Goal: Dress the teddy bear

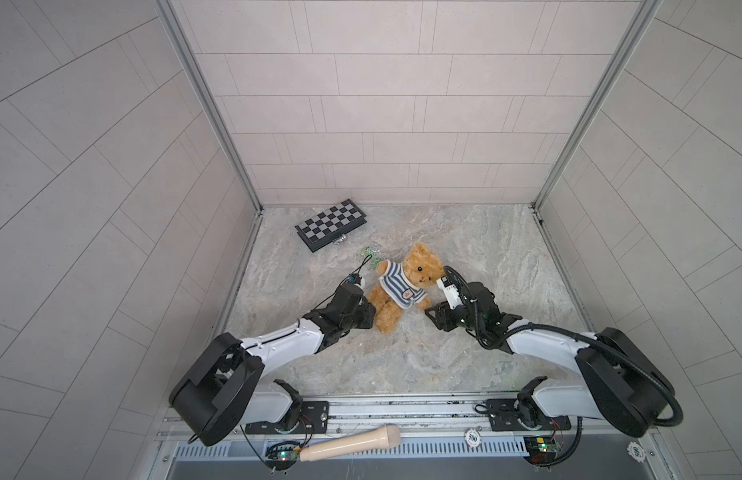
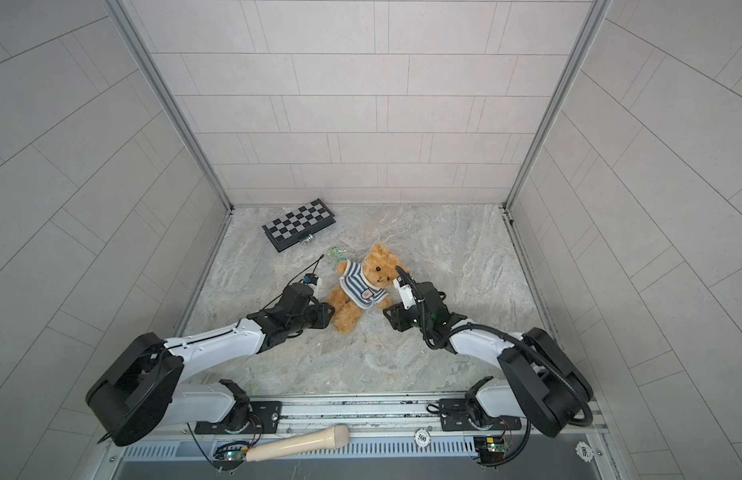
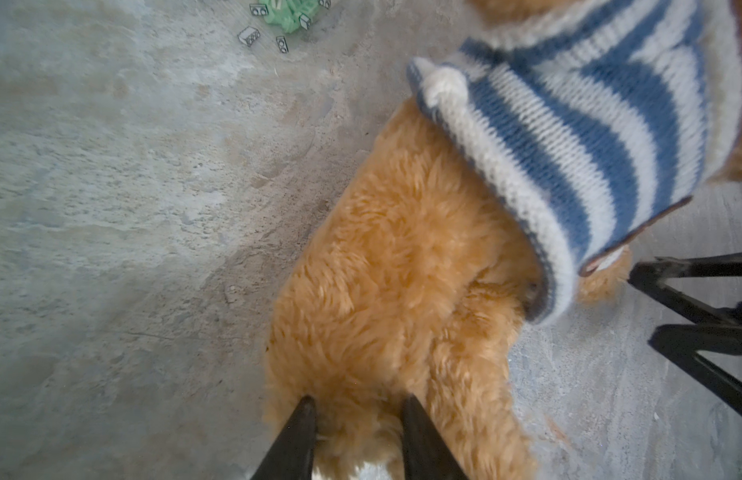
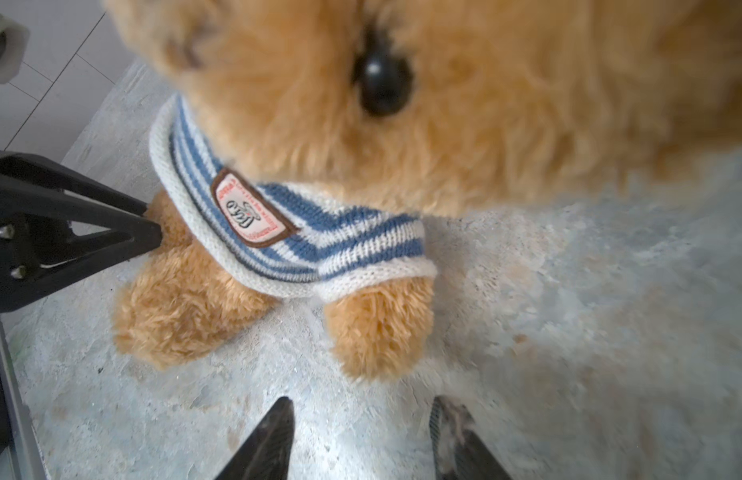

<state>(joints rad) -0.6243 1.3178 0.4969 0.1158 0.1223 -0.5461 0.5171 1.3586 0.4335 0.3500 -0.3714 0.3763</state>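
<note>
Lying face-up mid-bench, the teddy bear slants with its head far and toward the right arm and its legs near and toward the left arm. There is bare bench on the near and right sides, and a chessboard and green clutter on the far side. Its striped sweater covers the torso; the left gripper has its jaws clamped on leg fur. The right gripper, jaws apart and empty, sits just short of the sleeved paw, so it is likely the nearer one for tugging the hem.

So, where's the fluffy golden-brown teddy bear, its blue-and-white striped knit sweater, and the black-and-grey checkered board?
Teddy bear [image 1: 417, 257]: in a top view, forehead.
Sweater [image 3: 569, 145]: left wrist view, stripes.
Checkered board [image 1: 331, 224]: in a top view, centre.
</note>
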